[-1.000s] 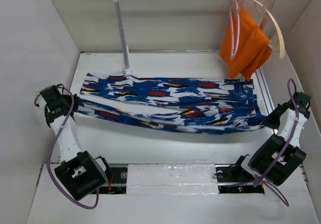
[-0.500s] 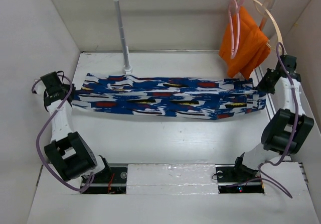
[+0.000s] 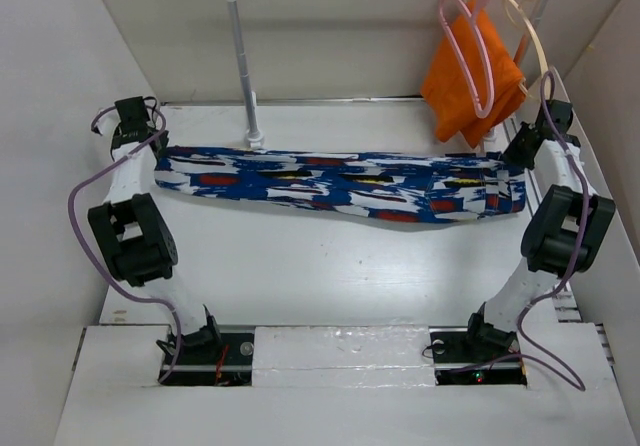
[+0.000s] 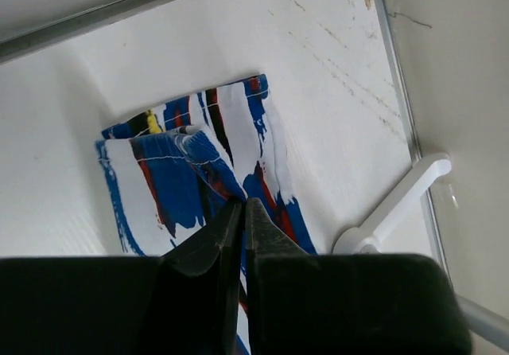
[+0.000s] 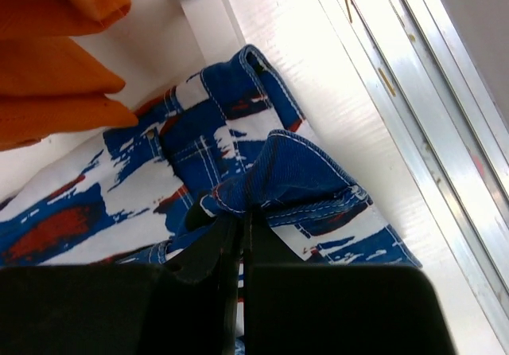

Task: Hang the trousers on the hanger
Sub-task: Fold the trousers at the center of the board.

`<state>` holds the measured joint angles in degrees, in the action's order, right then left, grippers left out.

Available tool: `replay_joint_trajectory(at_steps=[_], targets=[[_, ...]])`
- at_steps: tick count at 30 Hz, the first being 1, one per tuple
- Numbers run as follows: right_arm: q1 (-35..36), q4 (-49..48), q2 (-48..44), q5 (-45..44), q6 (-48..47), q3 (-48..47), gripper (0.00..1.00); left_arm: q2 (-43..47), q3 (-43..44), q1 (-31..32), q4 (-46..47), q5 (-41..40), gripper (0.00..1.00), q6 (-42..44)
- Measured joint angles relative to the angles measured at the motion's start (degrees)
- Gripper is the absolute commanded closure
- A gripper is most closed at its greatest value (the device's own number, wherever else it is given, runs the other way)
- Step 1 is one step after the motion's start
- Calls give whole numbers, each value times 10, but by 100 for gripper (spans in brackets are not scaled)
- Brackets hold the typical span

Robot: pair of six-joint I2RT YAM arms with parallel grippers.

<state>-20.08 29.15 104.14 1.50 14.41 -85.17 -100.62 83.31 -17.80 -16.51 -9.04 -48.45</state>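
Left gripper (image 4: 242,204) and right gripper (image 5: 242,212) pinch opposite ends of the trousers (image 3: 340,184)

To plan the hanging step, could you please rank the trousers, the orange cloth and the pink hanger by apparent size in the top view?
1. trousers, clearly largest.
2 and 3, unranked: orange cloth and pink hanger span about the same, and both hang higher, nearer the camera.

blue trousers (image 3: 340,188) with white, red, yellow strokes, pink hanger (image 3: 443,8), orange cloth (image 3: 465,96)
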Motion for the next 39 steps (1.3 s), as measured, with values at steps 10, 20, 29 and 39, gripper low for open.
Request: replay_joint_trajectory(at_steps=[10,20,29,39], targets=[[4,-97,49,21,14,-4,100,-134,99,25,9,-15,100,0],[6,-142,53,13,21,1,26,-211,234,16,9,-3,36,73],[11,-128,-59,48,1,93,25,-53,34,1,27,46,36,80],[-31,-131,-155,136,-14,258,23,-47,-154,-24,65,173,28,70]])
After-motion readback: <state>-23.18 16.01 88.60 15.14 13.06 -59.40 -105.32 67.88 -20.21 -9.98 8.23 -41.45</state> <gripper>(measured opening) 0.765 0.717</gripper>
